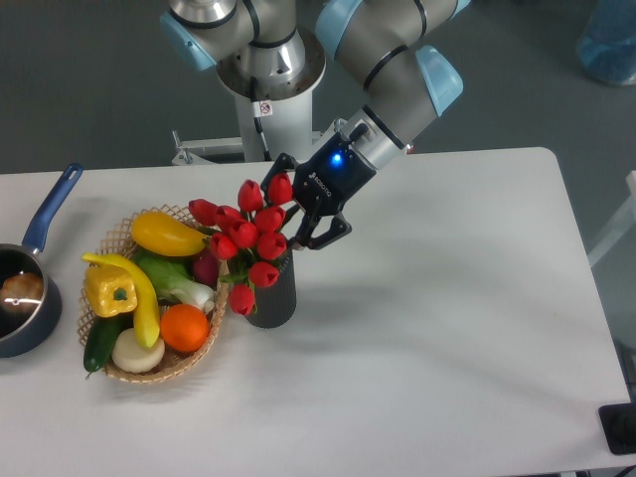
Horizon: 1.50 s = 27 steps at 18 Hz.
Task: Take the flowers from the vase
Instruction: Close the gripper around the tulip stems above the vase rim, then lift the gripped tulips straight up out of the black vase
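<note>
Camera | hand (301,212) spread, at flowers (248,231) in vase (270,295) | legible writing: ROBOTIQ, on the gripper

One fixed camera, high, facing the arm's base, angled down, most of the table (447,328) visible

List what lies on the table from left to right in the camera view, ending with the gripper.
Blue-handled saucepan → wicker basket of produce → vase with the red flowers → gripper, open at the right side of the blooms.
</note>
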Tool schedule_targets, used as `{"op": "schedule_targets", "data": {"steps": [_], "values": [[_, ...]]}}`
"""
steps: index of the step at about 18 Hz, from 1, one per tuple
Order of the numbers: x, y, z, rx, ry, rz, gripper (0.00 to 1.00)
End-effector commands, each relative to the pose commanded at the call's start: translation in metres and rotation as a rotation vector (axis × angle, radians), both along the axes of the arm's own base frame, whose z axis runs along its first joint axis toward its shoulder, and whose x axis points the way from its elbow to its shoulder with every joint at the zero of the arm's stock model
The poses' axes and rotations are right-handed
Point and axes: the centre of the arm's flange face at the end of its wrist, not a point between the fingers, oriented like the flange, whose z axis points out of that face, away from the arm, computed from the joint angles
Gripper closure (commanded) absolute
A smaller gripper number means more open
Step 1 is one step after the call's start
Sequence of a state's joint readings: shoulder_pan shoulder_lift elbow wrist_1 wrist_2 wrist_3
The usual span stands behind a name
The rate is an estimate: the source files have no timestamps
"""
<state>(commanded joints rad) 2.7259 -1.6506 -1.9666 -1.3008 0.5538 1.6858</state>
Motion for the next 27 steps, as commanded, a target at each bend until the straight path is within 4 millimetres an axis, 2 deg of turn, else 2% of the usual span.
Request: {"op": "schedule_targets", "data": {"steps": [2, 4, 8, 17, 21, 27], "values": [[0.002, -0.001, -0.001, -0.008, -0.021, 0.003, 0.8], [0.001, -0.003, 0.001, -0.009, -0.028, 0.008, 0.86], [0.005, -0.005, 0.006, 0.004, -0.055, 0.016, 0.9], [0.011, -0.015, 0.038, 0.067, -0.074, 0.055, 0.9], [0.014, -0.017, 0.069, 0.065, -0.07, 0.071, 0.9], [0.006, -0.03, 0.129, 0.099, -0.074, 0.154, 0.9]]}}
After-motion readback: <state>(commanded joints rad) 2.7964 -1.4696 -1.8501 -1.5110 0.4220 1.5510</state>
